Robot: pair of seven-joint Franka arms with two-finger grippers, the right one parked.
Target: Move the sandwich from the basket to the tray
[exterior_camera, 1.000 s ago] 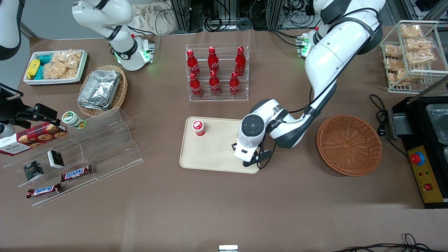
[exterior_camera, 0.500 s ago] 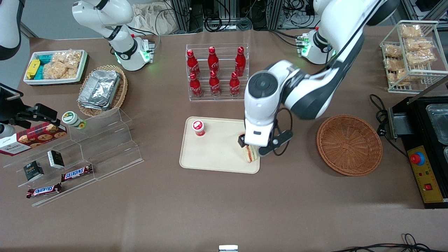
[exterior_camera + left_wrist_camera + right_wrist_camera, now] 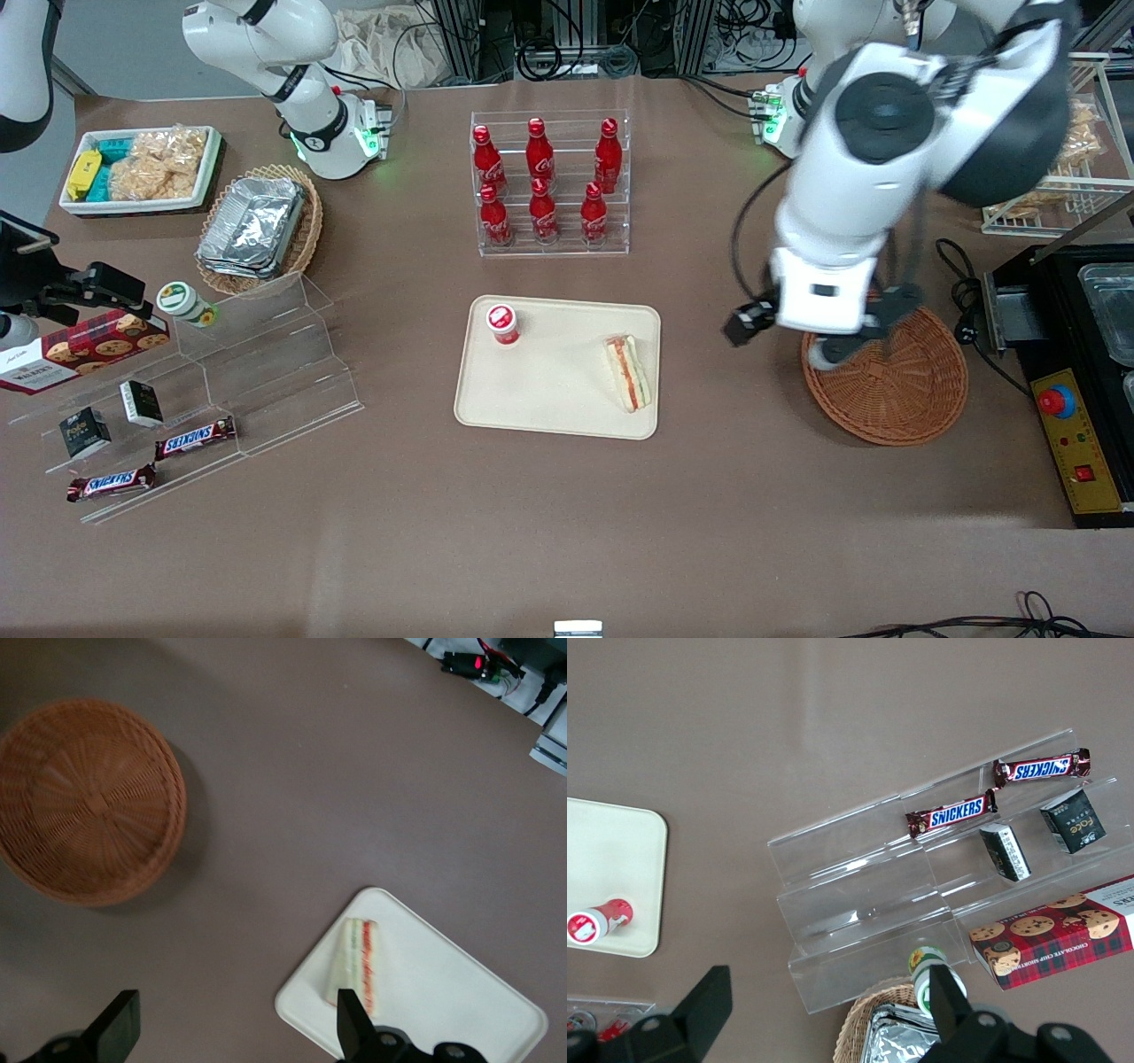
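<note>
The sandwich (image 3: pixel 627 372) (image 3: pixel 356 961) lies flat on the cream tray (image 3: pixel 549 390) (image 3: pixel 443 992), by the tray edge nearest the basket, with its red and green stripe showing. The reddish-brown woven basket (image 3: pixel 886 368) (image 3: pixel 89 802) holds nothing and sits toward the working arm's end of the table. My left gripper (image 3: pixel 788 341) (image 3: pixel 235 1036) hangs high over the bare table between tray and basket, partly above the basket's rim. It is open, and nothing is between its fingers.
A red-capped cup (image 3: pixel 503 323) stands on the tray's corner farthest from the sandwich. A clear rack of red bottles (image 3: pixel 549 186) stands farther from the camera than the tray. A black appliance (image 3: pixel 1081 372) and a cable (image 3: pixel 966 292) lie beside the basket.
The gripper was low over the tray, covering the sandwich. It has left the sandwich lying there, risen, and swung toward the basket.
</note>
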